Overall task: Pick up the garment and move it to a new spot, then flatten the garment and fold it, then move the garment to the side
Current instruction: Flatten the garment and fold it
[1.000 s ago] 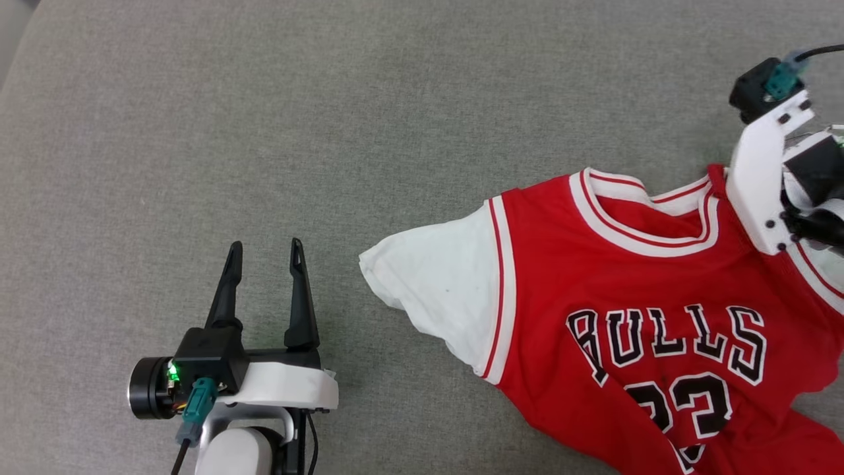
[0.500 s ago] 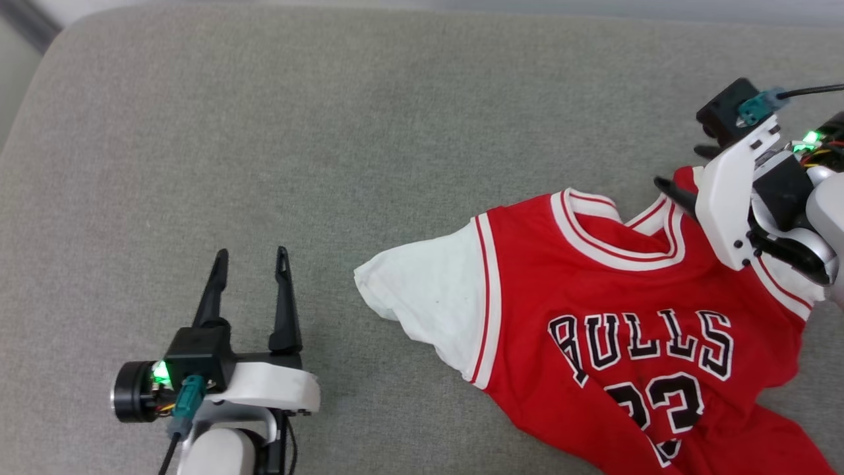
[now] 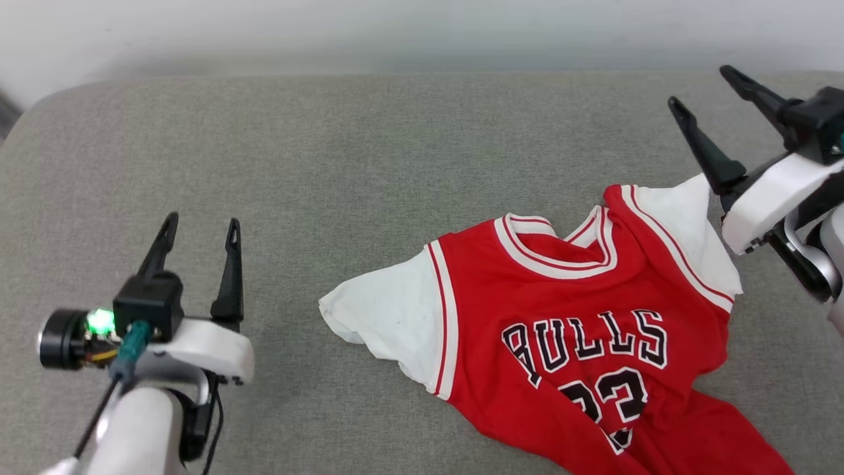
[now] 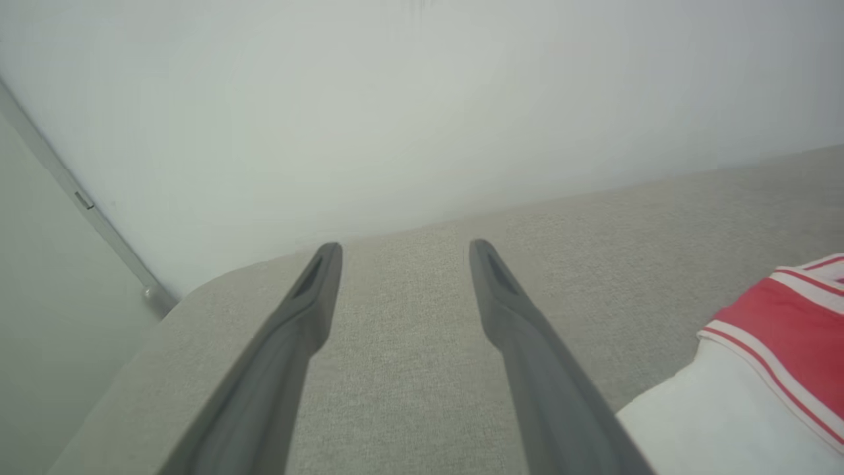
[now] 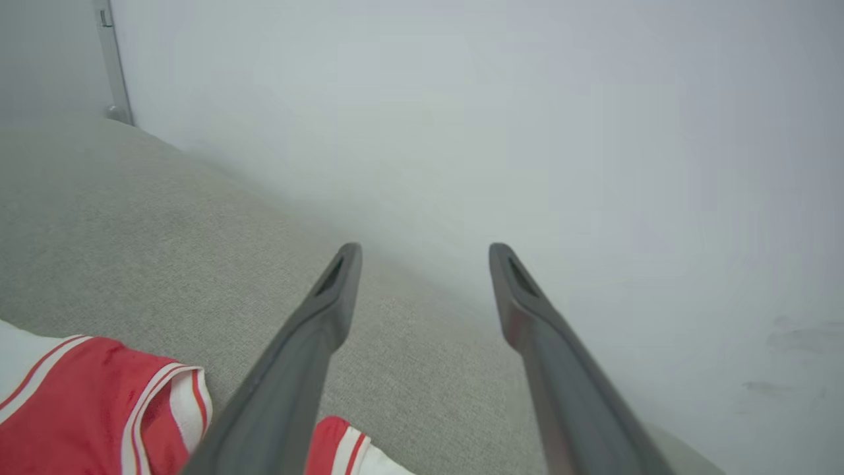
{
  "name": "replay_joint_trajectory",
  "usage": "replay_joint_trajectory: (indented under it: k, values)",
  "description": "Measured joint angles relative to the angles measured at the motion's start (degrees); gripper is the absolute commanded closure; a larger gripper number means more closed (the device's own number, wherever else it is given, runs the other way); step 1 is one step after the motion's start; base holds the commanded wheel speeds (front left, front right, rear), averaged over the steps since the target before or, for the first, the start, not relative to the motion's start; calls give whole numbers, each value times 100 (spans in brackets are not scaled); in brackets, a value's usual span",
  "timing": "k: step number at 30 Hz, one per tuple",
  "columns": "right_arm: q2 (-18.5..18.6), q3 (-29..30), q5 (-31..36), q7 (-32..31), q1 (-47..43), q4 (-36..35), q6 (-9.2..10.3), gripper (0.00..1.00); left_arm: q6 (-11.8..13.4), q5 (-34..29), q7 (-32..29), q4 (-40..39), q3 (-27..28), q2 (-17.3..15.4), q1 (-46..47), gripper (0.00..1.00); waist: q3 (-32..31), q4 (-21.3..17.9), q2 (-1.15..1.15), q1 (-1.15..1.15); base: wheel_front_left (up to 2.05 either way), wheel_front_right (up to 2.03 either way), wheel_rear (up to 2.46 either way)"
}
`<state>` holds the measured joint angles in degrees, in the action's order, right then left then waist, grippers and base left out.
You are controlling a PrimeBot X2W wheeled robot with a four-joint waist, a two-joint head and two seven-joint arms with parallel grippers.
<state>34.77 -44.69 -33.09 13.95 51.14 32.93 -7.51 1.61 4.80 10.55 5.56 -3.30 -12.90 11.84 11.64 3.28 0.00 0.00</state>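
Observation:
The garment (image 3: 567, 310) is a red jersey with white sleeves and black lettering, lying rumpled on the grey cushion at the centre right of the head view. Its white sleeve and striped trim edge (image 4: 758, 376) show at the lower right of the left wrist view, and its collar (image 5: 99, 402) at the lower left of the right wrist view. My left gripper (image 3: 198, 227) stands open over bare cushion, well left of the shirt. My right gripper (image 3: 699, 86) is open and raised above the shirt's right shoulder, holding nothing.
The grey cushion (image 3: 369, 165) has a rounded far-left corner and ends at a pale wall (image 3: 395, 33) along the back. A grey vertical strip (image 4: 79, 198) runs down the wall at the left.
The right gripper has let go of the shirt's right shoulder, opened and lifted almost straight up. The shoulder still lies on the cushion. The camera has tilted up, bringing the wall into view.

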Motion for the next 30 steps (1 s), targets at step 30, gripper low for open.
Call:
replay_joint_trajectory:
  k: [30]
  values:
    - [-2073,4041,2873,114,-4202,-3587,0,0,-900,3150,-5426,-448,-3593,-2729,3015,0,309,-421,0,0,0,0,0]
